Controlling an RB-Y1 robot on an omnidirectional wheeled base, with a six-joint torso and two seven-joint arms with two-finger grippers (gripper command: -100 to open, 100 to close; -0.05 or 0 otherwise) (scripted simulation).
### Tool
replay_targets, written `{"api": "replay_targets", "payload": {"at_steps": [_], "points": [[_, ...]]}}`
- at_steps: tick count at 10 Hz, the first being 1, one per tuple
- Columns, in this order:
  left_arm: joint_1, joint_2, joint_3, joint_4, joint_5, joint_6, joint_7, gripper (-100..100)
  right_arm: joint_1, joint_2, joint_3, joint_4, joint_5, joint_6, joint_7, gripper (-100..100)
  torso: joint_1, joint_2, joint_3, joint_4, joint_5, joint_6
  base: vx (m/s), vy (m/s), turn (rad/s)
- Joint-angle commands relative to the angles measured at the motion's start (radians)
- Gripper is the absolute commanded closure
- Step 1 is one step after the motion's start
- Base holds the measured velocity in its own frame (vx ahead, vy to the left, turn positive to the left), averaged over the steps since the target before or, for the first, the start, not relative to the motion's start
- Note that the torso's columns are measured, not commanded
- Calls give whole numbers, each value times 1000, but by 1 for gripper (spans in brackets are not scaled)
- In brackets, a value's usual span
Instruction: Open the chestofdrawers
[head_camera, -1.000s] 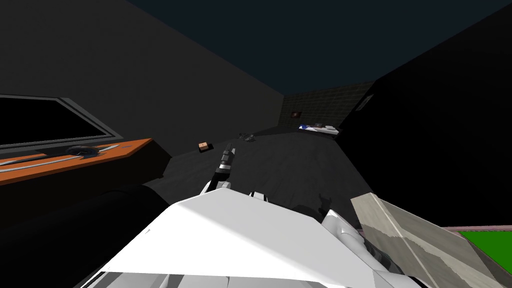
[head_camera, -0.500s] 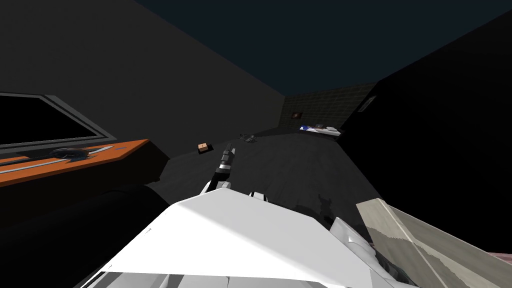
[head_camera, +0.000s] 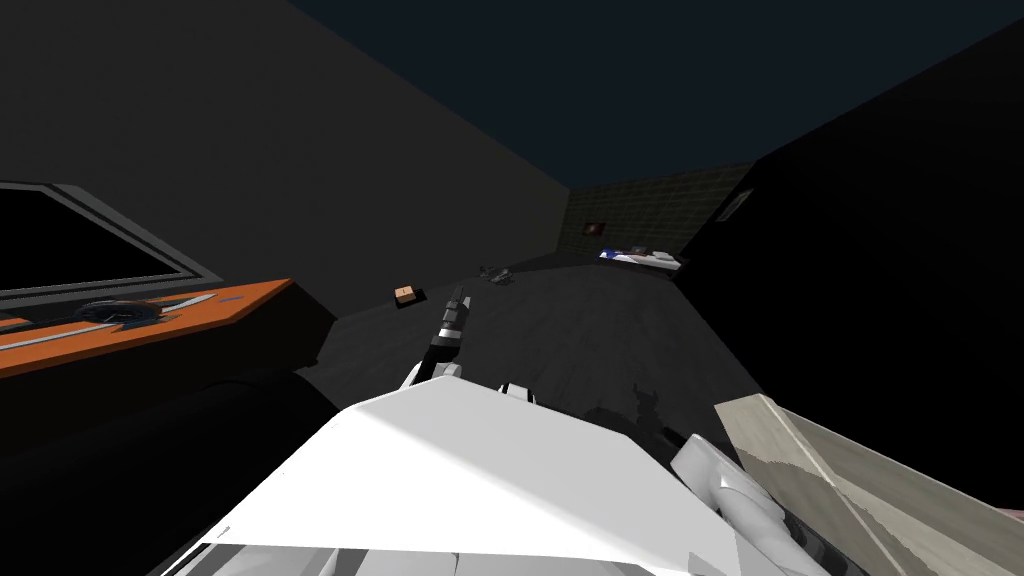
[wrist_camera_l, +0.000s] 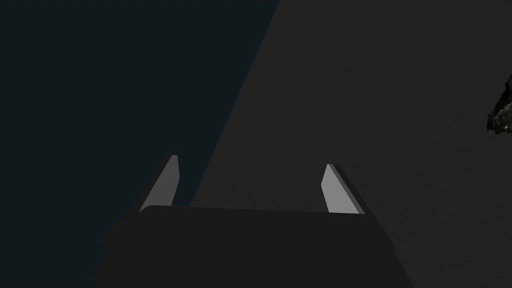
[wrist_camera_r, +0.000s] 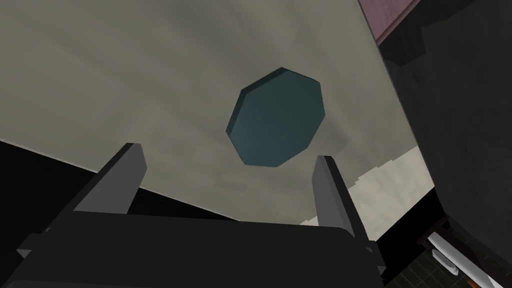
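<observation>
The chest of drawers shows as a pale grey-beige panel (head_camera: 860, 490) at the lower right of the head view. Up close in the right wrist view, that panel (wrist_camera_r: 125, 75) carries a teal octagonal knob (wrist_camera_r: 275, 117). My right gripper (wrist_camera_r: 227, 151) is open; the knob sits just beyond its fingertips, nearer one finger, and no finger touches it. My right forearm (head_camera: 745, 505) reaches toward the panel. My left gripper (head_camera: 458, 302) is held out ahead over the dark floor, and the left wrist view shows it (wrist_camera_l: 250, 165) open and holding nothing.
An orange desk top (head_camera: 230, 302) with a dark framed screen (head_camera: 80, 240) stands at my left. A small brown box (head_camera: 405, 294) lies on the dark floor ahead. A bed (head_camera: 640, 257) sits at the far end. A dark wall runs along my right.
The near things in the head view have shifted slightly, so I have moved. The pale panel and my right forearm sit further toward the lower right, and the green surface beside the panel has left the view.
</observation>
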Motion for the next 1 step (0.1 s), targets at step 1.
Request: {"api": "replay_targets", "payload": {"at_steps": [1], "points": [[0,0,0,0,0,0,0,0,-35,-29,-7,49,-14,-34,26,-100,-2,-4,-2,-1,-1,0,-16,34,-24]]}}
